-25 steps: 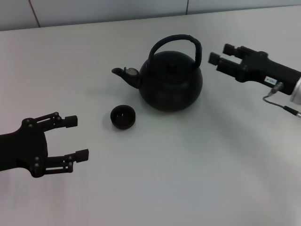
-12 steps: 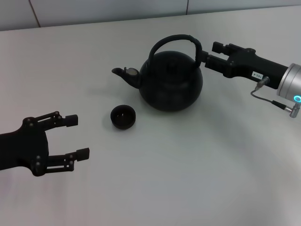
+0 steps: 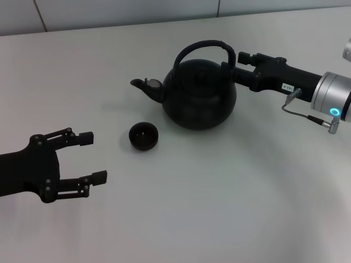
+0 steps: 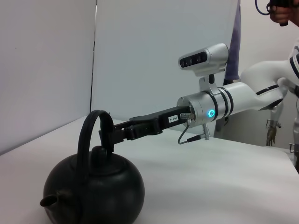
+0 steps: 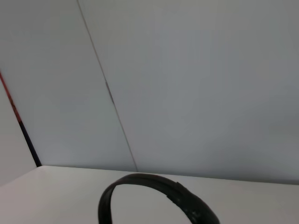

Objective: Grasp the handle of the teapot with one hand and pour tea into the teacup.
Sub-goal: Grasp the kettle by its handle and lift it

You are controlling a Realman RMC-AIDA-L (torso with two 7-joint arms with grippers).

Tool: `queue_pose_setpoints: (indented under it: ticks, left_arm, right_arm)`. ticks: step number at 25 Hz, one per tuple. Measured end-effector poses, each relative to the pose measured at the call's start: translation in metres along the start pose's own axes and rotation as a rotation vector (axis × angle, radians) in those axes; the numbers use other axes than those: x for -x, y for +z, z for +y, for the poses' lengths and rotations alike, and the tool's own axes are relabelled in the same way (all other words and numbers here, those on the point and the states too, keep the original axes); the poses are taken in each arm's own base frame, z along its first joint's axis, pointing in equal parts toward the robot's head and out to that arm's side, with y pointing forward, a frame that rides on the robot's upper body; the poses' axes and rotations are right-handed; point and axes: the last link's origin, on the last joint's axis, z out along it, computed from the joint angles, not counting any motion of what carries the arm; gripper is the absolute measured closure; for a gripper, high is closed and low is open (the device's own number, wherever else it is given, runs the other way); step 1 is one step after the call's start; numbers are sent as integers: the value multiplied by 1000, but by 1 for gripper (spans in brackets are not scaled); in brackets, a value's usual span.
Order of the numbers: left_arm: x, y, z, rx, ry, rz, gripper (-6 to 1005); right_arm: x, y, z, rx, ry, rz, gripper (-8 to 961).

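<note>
The matte-black teapot (image 3: 200, 96) stands on the white table, its spout (image 3: 145, 86) pointing left. Its arched handle (image 3: 203, 46) rises over the lid. The tiny black teacup (image 3: 143, 136) sits in front of the spout, a little apart from the pot. My right gripper (image 3: 233, 63), with a white label on its side, is open at the handle's right end, one finger on each side of it. The left wrist view shows the teapot (image 4: 93, 191), the handle (image 4: 91, 126) and that gripper (image 4: 110, 133) straddling it. The handle (image 5: 159, 189) fills the bottom of the right wrist view. My left gripper (image 3: 92, 158) is open and empty at the front left.
The white table (image 3: 219, 192) ends at a grey wall (image 3: 109, 11) behind the teapot. A cable (image 3: 307, 115) hangs from the silver cuff of my right arm.
My right gripper has moved left from beside the teapot until its fingers reach the handle's right end. The left gripper, teapot and teacup have barely moved.
</note>
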Motion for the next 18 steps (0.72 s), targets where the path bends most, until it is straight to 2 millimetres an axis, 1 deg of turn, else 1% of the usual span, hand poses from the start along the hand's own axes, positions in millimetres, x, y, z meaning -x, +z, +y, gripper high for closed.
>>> queue_pose_setpoints:
  ticks: [9, 18]
  left_arm:
    - [0, 2, -1, -7, -3, -1, 148]
    - [-1, 5, -2, -11, 6, -1, 148]
  right_arm:
    - [2, 5, -9, -61, 2, 5, 303]
    - [6, 10, -8, -62, -4, 4, 303]
